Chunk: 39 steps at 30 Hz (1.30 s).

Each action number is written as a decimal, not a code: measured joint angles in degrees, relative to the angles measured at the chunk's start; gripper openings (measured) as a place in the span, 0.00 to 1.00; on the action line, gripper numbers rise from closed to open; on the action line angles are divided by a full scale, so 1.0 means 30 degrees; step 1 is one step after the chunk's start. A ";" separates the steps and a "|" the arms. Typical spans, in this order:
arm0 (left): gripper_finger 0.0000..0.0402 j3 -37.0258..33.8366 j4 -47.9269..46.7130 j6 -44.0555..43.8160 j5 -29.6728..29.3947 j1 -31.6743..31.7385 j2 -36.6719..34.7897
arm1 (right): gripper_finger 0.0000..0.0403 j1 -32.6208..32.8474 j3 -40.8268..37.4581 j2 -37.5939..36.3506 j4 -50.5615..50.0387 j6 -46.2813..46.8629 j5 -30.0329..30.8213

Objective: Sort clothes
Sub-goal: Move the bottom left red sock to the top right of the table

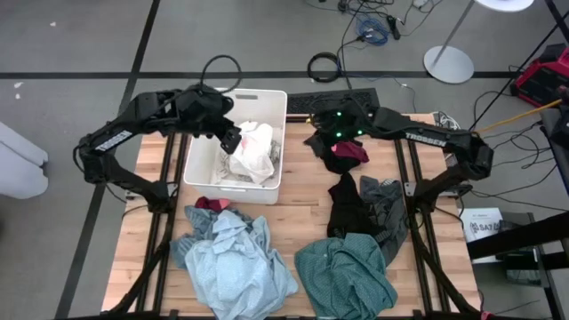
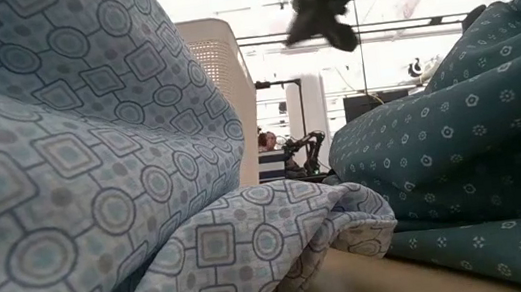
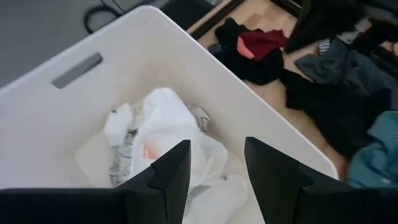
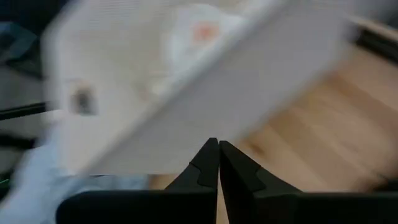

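**Left arm over the bin, whites inside; darks and blues wait on the table**

High view: the left gripper (image 1: 233, 140) hangs over the white bin (image 1: 197, 158), high above the white-grey garments (image 1: 253, 153) lying in it. The right gripper (image 1: 322, 135) sits above the black and red pile (image 1: 342, 156) at the far middle of the table (image 1: 302, 206). More dark garments (image 1: 364, 209) lie near the right side, the teal shirt (image 1: 342, 276) at the near edge, and the light blue shirts (image 1: 236, 258) with a magenta piece (image 1: 212, 204) in front of the bin. To do this step well, I judge the left arm should stay up clear of the bin wall while swinging to the next piece, so no cloth drags out. "TROSSEN" reads on both arms.

Low view: patterned light blue cloth (image 2: 72, 171) and dotted teal cloth (image 2: 460, 130) fill the picture, with the bin's wall (image 2: 220, 71) behind. A dark gripper shows at the top; I cannot tell which arm's. No writing readable.

Left wrist view: the jaws stand partly apart and hold nothing, with white cloth (image 3: 168, 130) below them in the bin (image 3: 68, 99).

Right wrist view: the jaws are closed together, empty, pointing towards the bin's outer wall (image 4: 205, 93) and bare table (image 4: 323, 130).
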 joint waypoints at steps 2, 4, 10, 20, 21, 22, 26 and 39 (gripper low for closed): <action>0.40 0.0000 0.0057 -0.0118 -0.0742 -0.0510 -0.0011 | 0.00 -0.0504 0.0000 -0.0418 -0.1715 0.0381 0.1047; 0.40 0.0000 0.0370 -0.0179 -0.0882 -0.0902 -0.0022 | 0.00 -0.1103 0.0000 -0.0770 -0.2916 0.0729 0.1158; 0.40 0.0000 0.2070 -0.0168 0.0191 -0.2543 0.0347 | 0.00 -0.2613 0.0000 -0.1093 -0.4999 0.0787 0.1176; 0.40 0.0000 -0.4328 -0.3396 0.0381 -0.5265 0.1089 | 0.00 -0.3396 -0.0006 -0.0656 -0.5925 -0.0670 0.0546; 0.40 0.0000 -0.5098 -0.4245 0.1123 -0.5582 0.1010 | 0.00 -0.3337 -0.0007 -0.0656 -0.6164 -0.0773 0.0570; 0.40 0.0000 -0.5413 -0.5057 0.2126 -0.5902 0.0950 | 0.00 -0.3330 -0.0007 -0.0656 -0.6310 -0.0884 0.0625; 0.40 0.0000 -0.4903 -0.7454 0.6964 -0.7580 0.0819 | 0.00 -0.3352 -0.0007 -0.0656 -0.6341 -0.1150 0.0652; 0.40 -0.5300 -0.5289 -1.5401 0.6449 -1.2410 -0.0707 | 0.00 -0.3373 -0.0007 -0.0651 -0.6146 -0.2008 0.0646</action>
